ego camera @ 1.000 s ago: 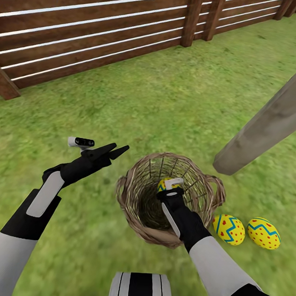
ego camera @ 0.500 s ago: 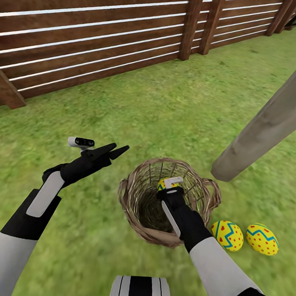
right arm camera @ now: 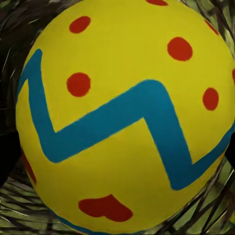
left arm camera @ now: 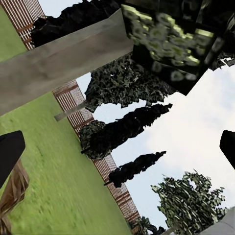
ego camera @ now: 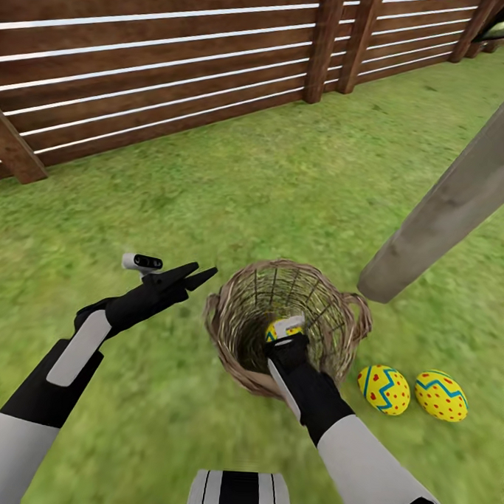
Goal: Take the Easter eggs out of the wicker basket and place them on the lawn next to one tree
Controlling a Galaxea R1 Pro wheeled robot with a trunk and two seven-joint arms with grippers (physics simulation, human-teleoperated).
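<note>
Woven wicker, open and springy, forms the round wicker basket (ego camera: 286, 324) on the lawn (ego camera: 233, 192). Inside it the right gripper (ego camera: 285, 329) is at a smooth yellow egg (right arm camera: 125, 117); I cannot tell if its jaws are closed. Such a rounded egg may slip out. Two eggs (ego camera: 384, 390) lie beside the tree (ego camera: 446, 210). The left gripper (ego camera: 194, 270) hangs open, empty.

The left arm reaches forward and up, its left gripper (ego camera: 195, 273) held in the air with the black fingers (ego camera: 179, 269) spread apart — nothing between them. The right arm angles forward and down, and the right gripper (ego camera: 285, 330) — wrist bent steeply — points downward, its finger gap hidden.
</note>
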